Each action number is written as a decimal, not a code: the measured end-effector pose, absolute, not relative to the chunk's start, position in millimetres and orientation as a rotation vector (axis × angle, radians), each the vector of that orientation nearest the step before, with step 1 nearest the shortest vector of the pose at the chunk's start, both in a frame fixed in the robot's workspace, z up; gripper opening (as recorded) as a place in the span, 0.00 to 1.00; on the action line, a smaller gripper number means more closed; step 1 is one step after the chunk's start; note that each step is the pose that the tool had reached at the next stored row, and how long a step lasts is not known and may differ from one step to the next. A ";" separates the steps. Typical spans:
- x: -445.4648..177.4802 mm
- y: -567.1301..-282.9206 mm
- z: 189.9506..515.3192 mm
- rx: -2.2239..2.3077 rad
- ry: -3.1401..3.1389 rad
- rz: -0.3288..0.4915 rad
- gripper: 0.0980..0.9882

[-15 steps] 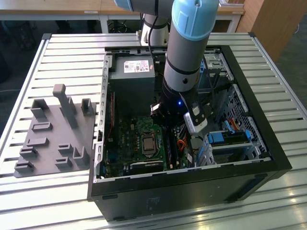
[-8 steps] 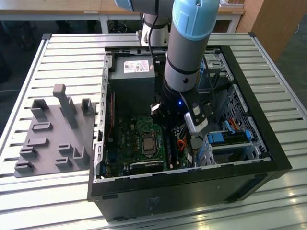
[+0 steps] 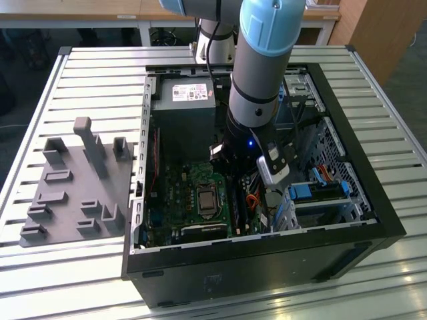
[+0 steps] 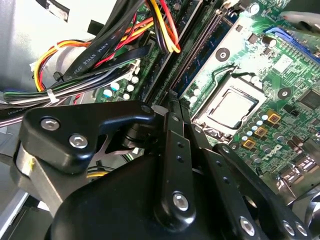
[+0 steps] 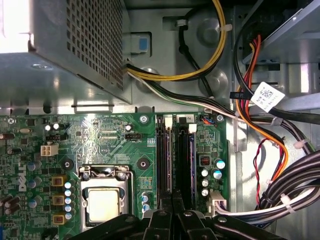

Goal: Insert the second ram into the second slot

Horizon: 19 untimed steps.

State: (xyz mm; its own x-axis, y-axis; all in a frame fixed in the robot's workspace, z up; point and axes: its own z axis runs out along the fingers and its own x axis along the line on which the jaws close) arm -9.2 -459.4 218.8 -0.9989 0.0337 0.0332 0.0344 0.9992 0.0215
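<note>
Above two memory slots [image 5: 172, 155], tool [image 5: 172, 212] fingers pressed together; second ram [image 5: 184, 160] seated in slot.

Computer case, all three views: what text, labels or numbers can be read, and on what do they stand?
Nothing can be quoted with confidence.
Power supply label: print too small to read.
White cable tag: code marks, not legible.
Black cable: white lettering along its jacket, not reliably legible.
Motherboard: tiny white markings, unreadable.
</note>
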 end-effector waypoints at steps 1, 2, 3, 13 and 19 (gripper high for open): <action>-9.1 -459.4 218.8 -0.051 -3.108 -0.034 0.02; -9.1 -459.4 218.8 -0.049 -3.108 -0.034 0.02; -9.1 -459.4 218.7 -0.048 -3.108 -0.034 0.02; -9.2 -459.4 217.1 -0.045 -3.108 -0.035 0.02; -9.0 -459.4 216.6 -0.045 -3.108 -0.036 0.02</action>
State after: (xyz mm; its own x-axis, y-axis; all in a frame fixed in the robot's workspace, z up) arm -9.0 -459.4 216.6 -0.9990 0.0287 0.0332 0.0295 0.9993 0.0225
